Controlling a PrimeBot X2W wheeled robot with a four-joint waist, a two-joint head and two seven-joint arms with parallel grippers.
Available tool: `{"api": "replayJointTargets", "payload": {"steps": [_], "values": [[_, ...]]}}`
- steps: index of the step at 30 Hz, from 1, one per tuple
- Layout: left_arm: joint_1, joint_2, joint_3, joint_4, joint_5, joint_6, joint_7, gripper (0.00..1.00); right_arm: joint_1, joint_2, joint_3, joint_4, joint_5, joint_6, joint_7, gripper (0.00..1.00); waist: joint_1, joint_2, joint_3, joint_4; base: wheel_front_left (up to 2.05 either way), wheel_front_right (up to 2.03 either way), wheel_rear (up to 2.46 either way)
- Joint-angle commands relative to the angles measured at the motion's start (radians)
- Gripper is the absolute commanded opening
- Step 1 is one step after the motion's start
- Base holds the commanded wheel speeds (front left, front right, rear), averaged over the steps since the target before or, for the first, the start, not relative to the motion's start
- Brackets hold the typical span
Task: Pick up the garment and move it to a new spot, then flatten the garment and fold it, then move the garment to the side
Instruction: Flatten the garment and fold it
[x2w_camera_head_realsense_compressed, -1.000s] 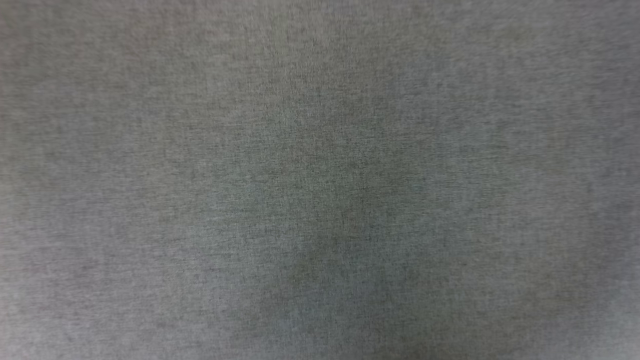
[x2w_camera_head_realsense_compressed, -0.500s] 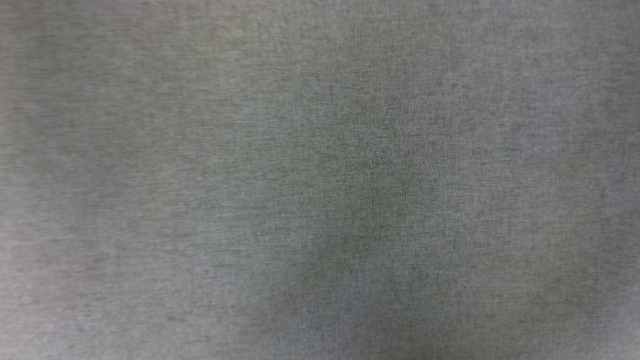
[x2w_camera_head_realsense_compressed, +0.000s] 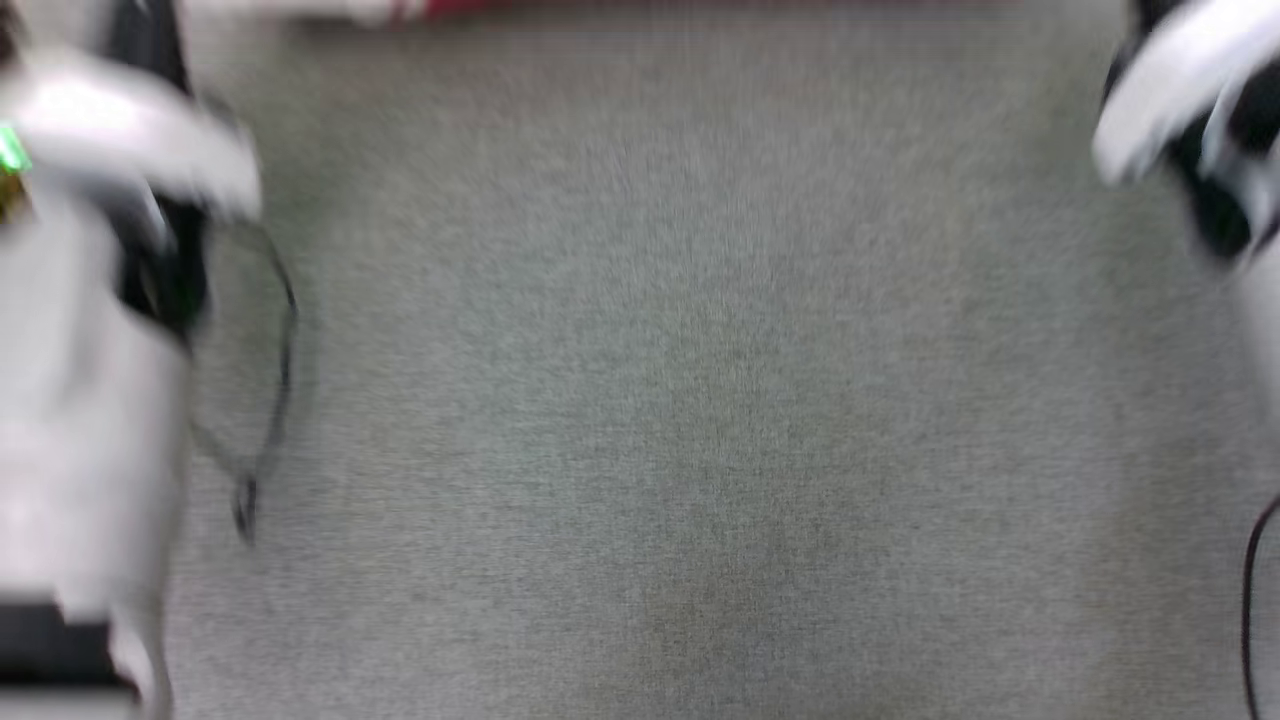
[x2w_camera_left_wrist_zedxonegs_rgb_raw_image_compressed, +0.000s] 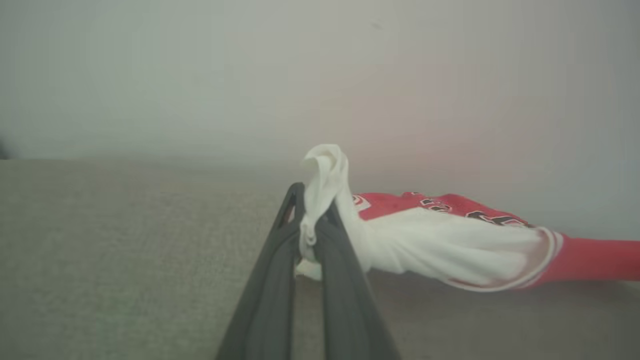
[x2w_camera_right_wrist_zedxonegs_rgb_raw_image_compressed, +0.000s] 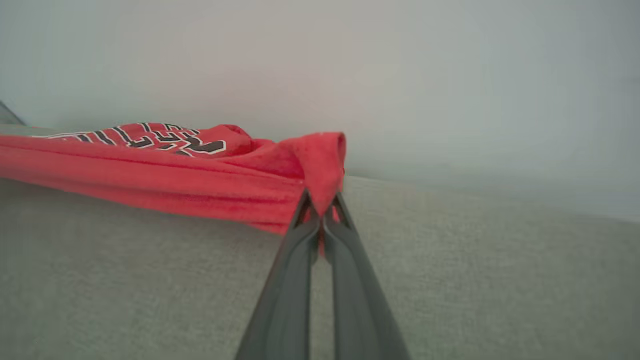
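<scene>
The garment (x2w_camera_left_wrist_zedxonegs_rgb_raw_image_compressed: 450, 240) is a red jersey with black white-outlined lettering and a white sleeve, stretched low over the grey cloth surface. My left gripper (x2w_camera_left_wrist_zedxonegs_rgb_raw_image_compressed: 312, 220) is shut on a bunched white sleeve edge. My right gripper (x2w_camera_right_wrist_zedxonegs_rgb_raw_image_compressed: 322, 205) is shut on a red corner of the garment (x2w_camera_right_wrist_zedxonegs_rgb_raw_image_compressed: 200, 170), which runs off to the left. In the blurred head view a thin strip of the garment (x2w_camera_head_realsense_compressed: 480, 8) lies along the top edge, with my pale left forearm (x2w_camera_head_realsense_compressed: 90, 330) at the left and my right forearm (x2w_camera_head_realsense_compressed: 1190, 110) at the upper right.
A grey woven surface (x2w_camera_head_realsense_compressed: 680, 380) covers the whole working area. A pale wall (x2w_camera_left_wrist_zedxonegs_rgb_raw_image_compressed: 200, 75) rises behind it. A dark cable (x2w_camera_head_realsense_compressed: 270, 400) loops beside the left arm and another cable (x2w_camera_head_realsense_compressed: 1250, 600) hangs at the right edge.
The head view has shifted: before it held plain grey cloth, now both forearms and a red strip of the garment have come into it, blurred by motion.
</scene>
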Motion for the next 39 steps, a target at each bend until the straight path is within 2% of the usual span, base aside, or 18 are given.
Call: {"api": "replayJointTargets", "payload": {"steps": [1,3,6,10,15,21,27,30,33,39], "values": [[0.062,0.017,0.009,-0.01,-0.003,0.003,-0.007,0.0,0.052,-0.032,0.002,-0.012,0.003,-0.002,-0.006,0.0,0.0001,0.0,-0.11,0.012,0.0,0.0,0.0],[0.181,0.007,0.014,-0.051,-0.018,0.004,-0.008,0.0,0.158,-0.049,0.0,-0.036,0.027,-0.003,0.004,0.0,0.0001,0.0,-0.166,0.015,0.0,0.0,0.0],[0.354,0.005,0.019,-0.128,-0.021,0.04,-0.007,0.0,0.303,-0.067,-0.007,-0.085,0.055,-0.004,0.032,0.0,0.0001,0.0,-0.24,0.016,0.0,0.0,0.0],[0.561,0.01,0.011,-0.256,-0.023,0.097,0.024,0.0,0.499,-0.095,-0.053,-0.159,0.063,-0.004,0.074,0.0,0.0001,0.0,-0.32,0.021,0.0,0.0,0.0],[0.808,0.029,0.015,-0.449,-0.038,0.186,0.105,0.0,0.752,-0.084,-0.149,-0.292,0.052,-0.007,0.165,0.0,0.0001,0.0,-0.397,0.021,0.0,0.0,0.0],[1.076,0.054,0.045,-0.676,-0.068,0.295,0.188,0.0,1.065,-0.019,-0.327,-0.516,-0.008,-0.008,0.306,0.0,0.0001,0.0,-0.475,0.017,0.0,0.0,0.0],[1.247,0.06,0.058,-0.855,-0.09,0.371,0.25,0.0,1.31,0.117,-0.471,-0.806,-0.101,-0.007,0.495,0.0,0.0001,0.0,-0.509,0.016,0.0,0.0,0.0],[1.277,0.065,0.054,-0.913,-0.086,0.389,0.27,0.0,1.37,0.178,-0.498,-0.919,-0.133,-0.003,0.573,0.0,0.0001,0.0,-0.508,0.014,0.0,0.0,0.0],[1.259,0.073,0.036,-0.942,-0.081,0.388,0.294,0.0,1.373,0.202,-0.513,-0.984,-0.166,-0.002,0.622,0.0,0.0001,0.0,-0.503,0.014,0.0,0.0,0.0],[1.163,0.083,-0.01,-0.919,-0.076,0.352,0.344,0.0,1.291,0.211,-0.503,-0.985,-0.196,-0.002,0.661,0.0,0.0001,0.0,-0.468,0.016,0.0,0.0,0.0]]}}
